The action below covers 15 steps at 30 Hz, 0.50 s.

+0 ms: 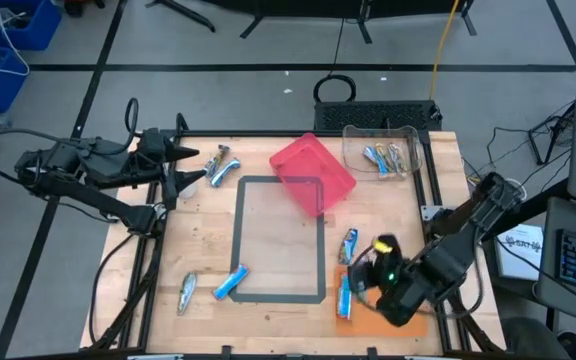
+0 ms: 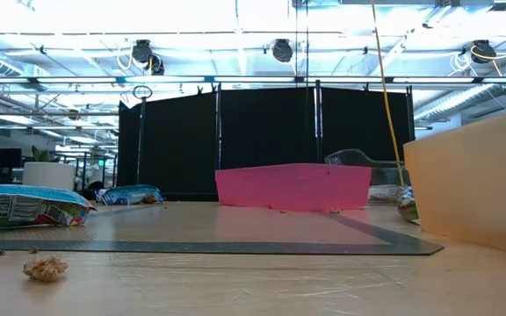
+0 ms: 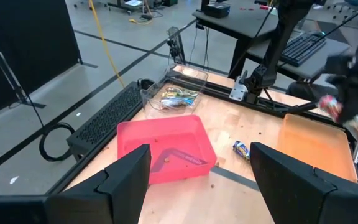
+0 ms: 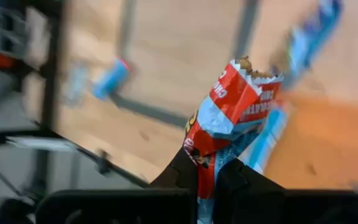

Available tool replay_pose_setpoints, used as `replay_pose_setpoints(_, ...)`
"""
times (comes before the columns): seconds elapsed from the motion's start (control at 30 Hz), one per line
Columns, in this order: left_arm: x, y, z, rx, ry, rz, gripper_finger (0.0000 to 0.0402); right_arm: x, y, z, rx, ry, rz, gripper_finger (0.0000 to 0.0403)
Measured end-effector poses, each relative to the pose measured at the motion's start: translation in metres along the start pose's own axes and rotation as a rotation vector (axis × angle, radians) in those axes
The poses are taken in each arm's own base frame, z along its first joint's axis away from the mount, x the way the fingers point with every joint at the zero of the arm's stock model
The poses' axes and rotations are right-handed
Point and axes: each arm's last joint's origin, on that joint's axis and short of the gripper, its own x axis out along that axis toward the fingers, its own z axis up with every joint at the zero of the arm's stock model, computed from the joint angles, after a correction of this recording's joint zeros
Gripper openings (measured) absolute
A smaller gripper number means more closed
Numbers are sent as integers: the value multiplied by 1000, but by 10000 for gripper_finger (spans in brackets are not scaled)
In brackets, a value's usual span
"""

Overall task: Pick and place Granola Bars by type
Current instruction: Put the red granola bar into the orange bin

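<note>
My right gripper (image 4: 215,169) is shut on a red-and-blue granola bar (image 4: 232,109) with a torn-open end. It hangs over the table's near right part by the orange tray (image 1: 408,322). My left gripper (image 3: 197,177) waits open above the table's far left (image 1: 183,165). Loose blue and silver granola bars lie flat on the wood at the far left (image 1: 220,165), near left (image 1: 188,292), (image 1: 231,283) and right of the taped rectangle (image 1: 349,245). One more bar (image 1: 344,297) lies at the orange tray's left edge. My right gripper pinches the red-and-blue bar's unopened end (image 4: 207,158) between its two fingers. The fingers slant downward over the table. The bar sticks out past the fingertips, its torn end (image 4: 253,71) farthest from them, lifted clear of the table.
A pink tray (image 1: 313,175) stands at the far middle. A clear container (image 1: 383,150) holding several bars is at the far right. A dark taped rectangle (image 1: 280,240) marks the table's middle. Crumbs (image 2: 46,268) lie on the wood near the front edge.
</note>
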Motion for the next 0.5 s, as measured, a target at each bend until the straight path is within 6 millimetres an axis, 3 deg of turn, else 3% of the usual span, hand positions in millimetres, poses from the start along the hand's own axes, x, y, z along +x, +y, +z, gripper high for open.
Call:
replay_pose_setpoints(0.17, 0, 0, 0, 7, 4, 0, 272, 23, -3, -24, 20, 69, -138, 3)
replay_pose_setpoints(0.5, 0, -1, -1, 6, 11, -22, 268, 55, -13, -39, 2, 80, -294, 3)
